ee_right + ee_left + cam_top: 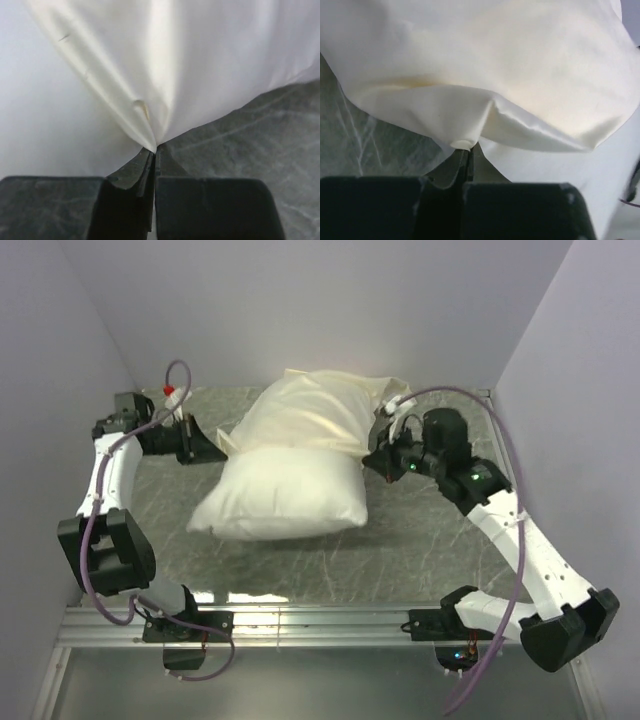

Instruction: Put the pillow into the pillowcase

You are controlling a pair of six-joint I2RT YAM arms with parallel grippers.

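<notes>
Held above table [420, 530], pillowcase [310, 415] partly over pillow [285, 505] — walls [300, 300] near

We see two arms of one build: the left arm [105, 472] and the right arm [522, 540] have white links joined by blocky black housings. A thin purple line runs along each, the left cable [87, 560] and the right cable [455, 390]. A red-and-white plug [172, 394] sits near the left wrist, and green lights [470, 479] glow on the right arm. The left hand [468, 156] and the right hand [154, 156] have matt black, wedge-shaped fingers [127, 182], faintly scuffed.
</notes>
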